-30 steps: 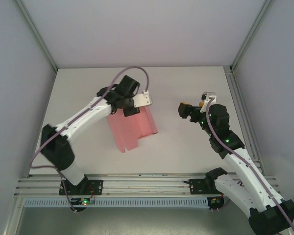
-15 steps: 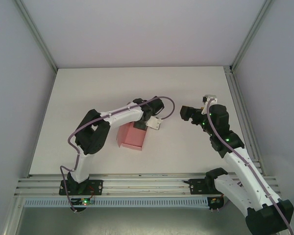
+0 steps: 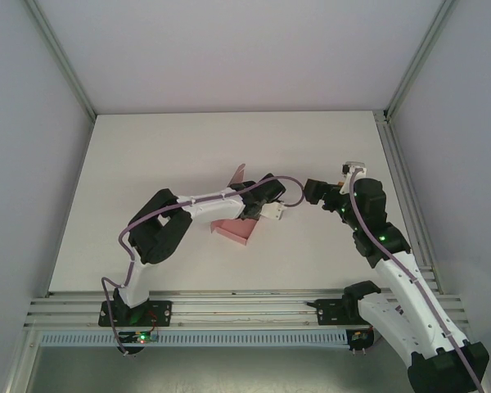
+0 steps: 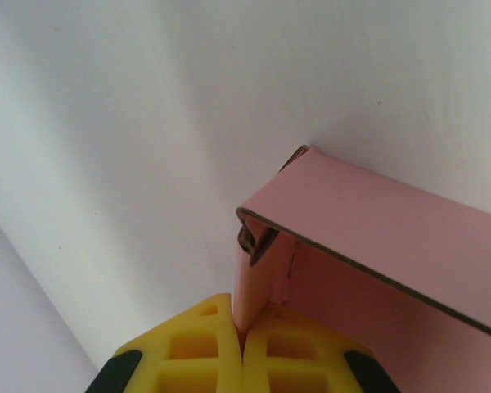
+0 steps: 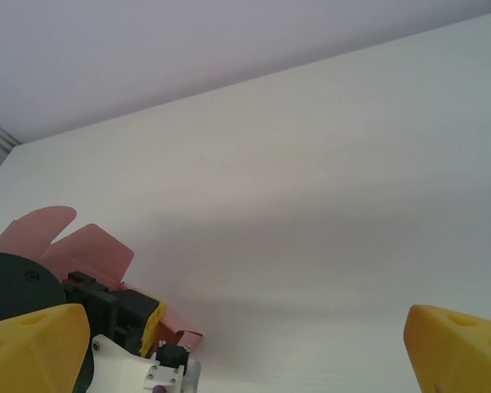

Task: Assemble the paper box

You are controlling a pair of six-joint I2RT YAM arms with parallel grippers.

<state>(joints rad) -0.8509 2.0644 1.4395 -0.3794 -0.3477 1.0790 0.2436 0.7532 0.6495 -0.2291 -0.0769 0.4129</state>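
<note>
The pink paper box (image 3: 233,232) lies partly folded at mid-table, with one rounded flap (image 3: 238,173) sticking up behind the left arm. My left gripper (image 3: 255,206) is over the box's right end. In the left wrist view the yellow fingers (image 4: 204,327) are shut on a thin upright pink flap, and a folded panel of the box (image 4: 376,233) slants across to the right. My right gripper (image 3: 315,192) hovers open just right of the box. Its yellow fingertips (image 5: 33,344) stand wide apart, and between them I see the pink box (image 5: 90,250) and the left gripper (image 5: 127,315).
A white table (image 3: 147,147) spreads out between white enclosure walls. Metal frame posts (image 3: 393,106) stand at the back corners, and an aluminium rail (image 3: 245,307) runs along the near edge. The left arm's purple cable (image 3: 286,184) loops above its wrist.
The left arm swung right and down toward the centre, and the partly folded pink box moved with a flap raised. The right gripper barely moved.
</note>
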